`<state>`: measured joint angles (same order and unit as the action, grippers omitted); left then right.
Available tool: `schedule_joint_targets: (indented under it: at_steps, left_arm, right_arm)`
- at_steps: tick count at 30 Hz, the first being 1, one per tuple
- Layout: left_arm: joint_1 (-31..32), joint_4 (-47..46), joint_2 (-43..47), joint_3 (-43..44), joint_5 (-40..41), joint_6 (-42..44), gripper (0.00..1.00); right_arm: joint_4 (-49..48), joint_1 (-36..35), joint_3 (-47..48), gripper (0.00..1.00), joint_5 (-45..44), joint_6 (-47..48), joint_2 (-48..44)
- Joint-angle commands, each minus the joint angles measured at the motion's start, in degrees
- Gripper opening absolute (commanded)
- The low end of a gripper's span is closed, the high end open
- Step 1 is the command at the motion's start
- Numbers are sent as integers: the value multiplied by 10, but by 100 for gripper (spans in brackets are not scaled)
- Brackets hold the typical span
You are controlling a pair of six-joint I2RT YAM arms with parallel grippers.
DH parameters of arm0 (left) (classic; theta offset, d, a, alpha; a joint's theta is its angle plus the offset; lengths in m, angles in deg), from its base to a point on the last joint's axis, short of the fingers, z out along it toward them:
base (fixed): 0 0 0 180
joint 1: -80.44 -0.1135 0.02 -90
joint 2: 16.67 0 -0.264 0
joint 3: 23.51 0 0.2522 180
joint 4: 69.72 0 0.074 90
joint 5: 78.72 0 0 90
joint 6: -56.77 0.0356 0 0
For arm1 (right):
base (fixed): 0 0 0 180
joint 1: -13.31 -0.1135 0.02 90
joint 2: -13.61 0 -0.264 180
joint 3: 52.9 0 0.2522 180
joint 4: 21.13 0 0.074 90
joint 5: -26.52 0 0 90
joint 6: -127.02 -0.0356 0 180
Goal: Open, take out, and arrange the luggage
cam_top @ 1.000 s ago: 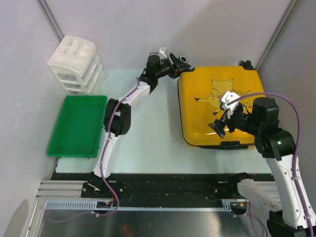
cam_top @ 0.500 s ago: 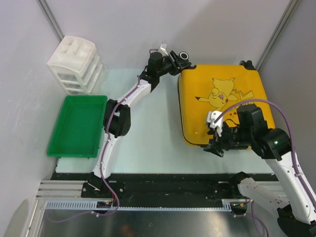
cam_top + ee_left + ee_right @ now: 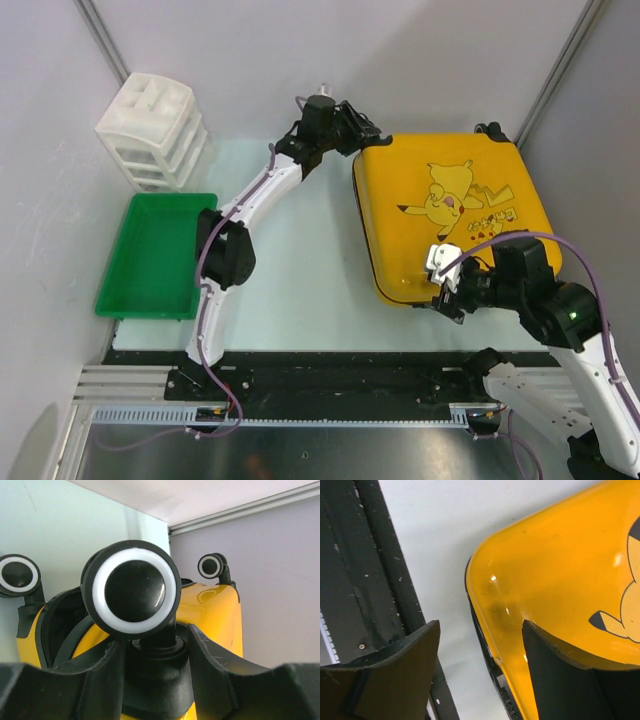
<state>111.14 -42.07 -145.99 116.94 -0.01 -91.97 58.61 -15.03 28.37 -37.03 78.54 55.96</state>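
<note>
- Since a second ago, the right gripper (image 3: 443,297) has dropped from above the lid's middle to the near-left corner of the luggage (image 3: 450,215), low and right of centre in the overhead view.
- That yellow case, printed with a cartoon, now lies lid up and slightly skewed on the pale table (image 3: 300,230), filling the right half of the overhead frame. Before, it sat square.
- At the upper centre, the left gripper (image 3: 362,133) has settled on the case's far-left corner.
- From overhead this grip is only a dark cluster. The left wrist camera shows it plainly: a black wheel (image 3: 132,587) with a white ring fills the middle of the frame, and the two black fingers (image 3: 97,675) press in from either side on the stem below it, pinching it.
- Only that wrist view shows two more ringed wheels, one at the left edge (image 3: 17,575) and one at upper right (image 3: 212,566), along with a dark gap under the yellow shell.
- The right wrist camera shows what the overhead hides: that gripper's fingers stand spread. One crosses the yellow shell at lower right, while the other (image 3: 395,670) hangs apart from the case at lower left, with bare table between, beside a black rail (image 3: 350,580).
- Well away at the left of the overhead frame lie a green tray (image 3: 120,290) and, above it, a white drawer unit (image 3: 150,125).
</note>
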Motion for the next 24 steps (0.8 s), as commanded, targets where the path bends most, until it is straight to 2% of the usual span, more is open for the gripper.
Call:
schedule_joint_targets:
  at_steps: [1, 4, 6, 8, 10, 13, 14, 17, 19, 22, 23, 24]
  left_arm:
    - [24, -60, 126, 48, 7, -25, 0]
    - [25, -59, 122, 8, 11, -37, 0]
    - [25, -55, 115, -55, 10, -38, 0]
    - [19, -52, 112, -141, -11, -63, 0]
    - [15, -54, 104, -178, -47, -86, 0]
    - [8, -52, 96, -145, -49, -124, 0]
    - [3, -48, 97, -80, -40, -128, 0]
    - [-1, -28, 123, 35, -40, -141, 0]
    - [-6, -28, 143, 56, -37, -133, 0]
    - [-7, -1, 161, -23, -35, -110, 0]
    - [-7, 15, 163, -98, -34, -108, 0]
    - [-6, 15, 161, -136, -40, -104, 0]
  right_arm:
    - [-84, -3, -30, 73, -55, 16, -31]
    - [-147, -2, -47, 81, -94, 0, -46]
    - [-159, -4, -50, 84, -140, -3, -39]
    - [-134, -3, -49, 86, -148, 13, -45]
    - [-100, -3, -52, 88, -149, 24, -63]
    - [-61, -2, -55, 89, -167, 36, -92]
    - [-56, -3, -57, 89, -179, 37, -100]
    - [-52, -2, -58, 90, -199, 37, -128]
    - [-48, -3, -58, 91, -204, 38, -143]
    - [-50, -2, -61, 91, -225, 30, -137]
    - [-52, -2, -63, 91, -225, 29, -134]
    - [-52, -3, -70, 90, -224, 28, -133]
